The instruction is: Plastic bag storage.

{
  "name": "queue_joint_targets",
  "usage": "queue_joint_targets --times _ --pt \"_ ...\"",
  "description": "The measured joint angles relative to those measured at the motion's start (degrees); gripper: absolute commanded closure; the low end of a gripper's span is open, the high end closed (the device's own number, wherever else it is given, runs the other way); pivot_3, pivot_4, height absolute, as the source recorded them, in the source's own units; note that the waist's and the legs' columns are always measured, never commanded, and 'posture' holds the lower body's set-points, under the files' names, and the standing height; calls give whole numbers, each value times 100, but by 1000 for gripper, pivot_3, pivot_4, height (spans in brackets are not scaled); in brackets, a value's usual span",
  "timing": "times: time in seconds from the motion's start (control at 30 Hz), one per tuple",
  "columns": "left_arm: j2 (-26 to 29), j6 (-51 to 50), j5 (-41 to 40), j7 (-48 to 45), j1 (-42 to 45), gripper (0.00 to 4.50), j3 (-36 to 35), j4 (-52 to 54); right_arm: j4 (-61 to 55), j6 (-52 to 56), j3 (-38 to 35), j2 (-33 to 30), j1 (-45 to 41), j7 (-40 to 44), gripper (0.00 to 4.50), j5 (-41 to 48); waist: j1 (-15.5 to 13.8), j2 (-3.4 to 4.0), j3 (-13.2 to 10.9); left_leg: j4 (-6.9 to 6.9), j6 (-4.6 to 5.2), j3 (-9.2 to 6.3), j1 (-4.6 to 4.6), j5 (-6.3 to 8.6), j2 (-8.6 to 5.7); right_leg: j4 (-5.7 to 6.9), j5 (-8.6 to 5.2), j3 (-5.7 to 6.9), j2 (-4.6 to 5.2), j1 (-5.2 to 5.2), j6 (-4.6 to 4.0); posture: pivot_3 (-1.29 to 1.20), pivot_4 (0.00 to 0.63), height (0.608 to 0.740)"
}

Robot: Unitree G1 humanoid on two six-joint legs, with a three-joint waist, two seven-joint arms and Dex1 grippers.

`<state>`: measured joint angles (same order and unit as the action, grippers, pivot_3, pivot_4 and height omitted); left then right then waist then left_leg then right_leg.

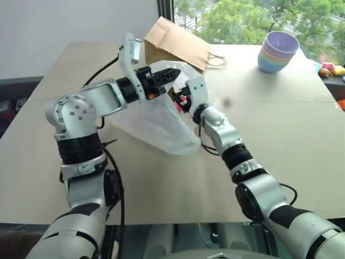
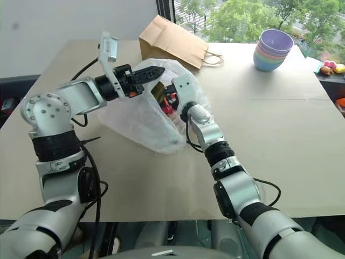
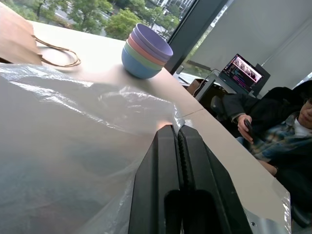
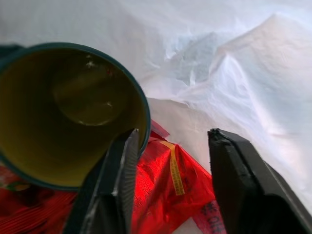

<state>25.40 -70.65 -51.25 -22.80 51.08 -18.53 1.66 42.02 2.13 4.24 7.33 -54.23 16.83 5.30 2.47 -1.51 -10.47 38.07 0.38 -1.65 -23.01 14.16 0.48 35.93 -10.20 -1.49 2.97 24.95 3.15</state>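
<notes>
Two grippers work the plastic bag [image 2: 140,121]: left gripper [image 2: 153,72] clenched on its rim, right gripper [image 4: 170,161] inside, released beside a cup [image 4: 68,112]; withdrawing comes next, I judge.

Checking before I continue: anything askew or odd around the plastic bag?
Nothing spilled or damaged. The left gripper, shut, holds the plastic bag up by its rim; the right gripper is open inside, beside a green cup and red packet.
</notes>
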Motion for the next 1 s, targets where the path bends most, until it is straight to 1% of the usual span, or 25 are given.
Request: queue_joint_targets --times 0.03,0.07,0.1,0.2,0.23,0.27,0.3,0.37,0.43,0.5,0.57,0.6,0.63,0.7,0.73,0.77,0.8,0.87,0.93,1.0 --pt "-1 34 3 0 -27 4500 11 0 -239 14 13 -39 137 93 533 11 -1 0 0 0 7 0 0 4 0 1 0 2 0 -1 0 0 150 740" --pt "0 70 7 1 -44 4500 11 0 -433 35 39 -78 266 155 148 5 -1 0 0 0 7 -1 1 4 0 3 0 2 0 -1 0 0 150 740" --pt "-5 123 12 -2 -50 4500 41 2 -787 140 140 -177 481 204 60 -42 -9 0 0 0 8 -1 0 4 -1 2 0 2 1 -1 0 0 150 740" --pt "8 316 78 -37 -93 4500 94 -4 -2158 653 459 -696 1248 495 60 -173 -58 0 0 3 8 -3 -5 5 -12 1 0 10 11 -4 1 0 150 740" --pt "13 445 170 -77 -133 4500 130 -6 -3119 1106 565 -1079 1702 663 60 -187 -80 0 0 4 8 -4 -11 5 -14 -3 0 11 13 -3 2 0 150 740" --pt "28 502 196 -87 -176 4500 127 -10 -3525 1297 591 -1226 1862 737 60 -183 -75 0 0 4 8 -3 -10 5 -14 -3 0 11 13 -3 2 0 150 740" --pt "13 564 258 -104 -186 4500 179 -45 -4240 1787 578 -1552 2113 809 60 -146 -74 1 -1 5 8 -4 -13 5 -13 -2 0 12 13 -1 2 0 150 740" --pt "15 644 344 -136 -190 4500 284 -124 -5378 2583 500 -1945 2363 842 60 -102 -55 1 0 7 9 -5 -9 5 -8 3 -1 14 6 0 1 0 150 740" --pt "-27 716 393 -204 -187 4500 415 -131 -6238 3199 499 -2165 2398 755 60 -171 -19 1 -1 6 9 -2 -1 5 -2 7 -2 10 -3 -2 1 0 150 740" --pt "-50 747 398 -236 -183 4500 472 -152 -6564 3615 480 -2163 2309 532 60 -281 -1 1 -1 6 8 2 13 3 8 6 -5 3 -16 -9 0 0 150 740" --pt "-67 761 404 -248 -175 4500 513 -204 -6404 3865 468 -2180 2039 204 60 -546 -7 1 0 12 4 -1 17 -1 8 7 -4 2 -20 -14 0 0 150 740" --pt "-77 777 433 -249 -173 4500 520 -235 -5816 3887 467 -2184 1700 -47 60 -757 -2 0 0 18 4 2 24 -1 9 7 -3 1 -21 -21 0 0 150 740" --pt "-96 787 433 -254 -167 4500 542 -234 -5600 3896 441 -2199 1604 -134 60 -836 -12 0 0 19 4 2 24 -1 8 6 -3 1 -20 -23 -2 0 150 740" --pt "-84 819 469 -261 -169 4500 554 -242 -4713 3775 415 -2105 1305 -332 60 -946 -14 -2 1 19 4 1 23 -1 8 6 -3 2 -20 -24 -3 0 150 740" --pt "-110 841 470 -273 -167 4500 568 -235 -4439 3764 408 -2071 1252 -377 438 -961 -16 -1 1 14 4 2 18 -1 7 -2 -1 -1 -19 -22 -4 0 150 740" --pt "-112 849 472 -290 -169 4500 570 -235 -4298 3747 409 -2050 1251 -401 566 -971 -23 -1 1 14 4 1 15 -1 7 0 -1 1 -18 -22 -6 0 150 740" --pt "-110 882 513 -303 -179 4500 595 -206 -2837 3211 408 -1943 767 -595 816 -1026 -10 2 -2 12 4 11 1 -1 0 -6 1 -9 -12 -7 -5 0 150 740" --pt "-104 884 513 -303 -237 4500 620 -87 -2079 2755 340 -1956 497 -719 1793 -1061 -14 3 -3 9 4 9 -7 0 0 -6 1 -8 -9 2 -5 0 150 740" --pt "-96 890 513 -300 -303 4500 619 58 -1710 2441 218 -1997 328 -733 2731 -1054 -18 3 -3 5 3 7 -28 -1 -2 -5 1 -7 -7 22 -5 0 150 740" --pt "-73 893 511 -296 -376 4500 615 192 -1511 2203 126 -2072 212 -719 3824 -1041 -16 3 -2 10 -18 5 -70 -13 -2 -1 2 -6 -6 63 -5 0 150 740"
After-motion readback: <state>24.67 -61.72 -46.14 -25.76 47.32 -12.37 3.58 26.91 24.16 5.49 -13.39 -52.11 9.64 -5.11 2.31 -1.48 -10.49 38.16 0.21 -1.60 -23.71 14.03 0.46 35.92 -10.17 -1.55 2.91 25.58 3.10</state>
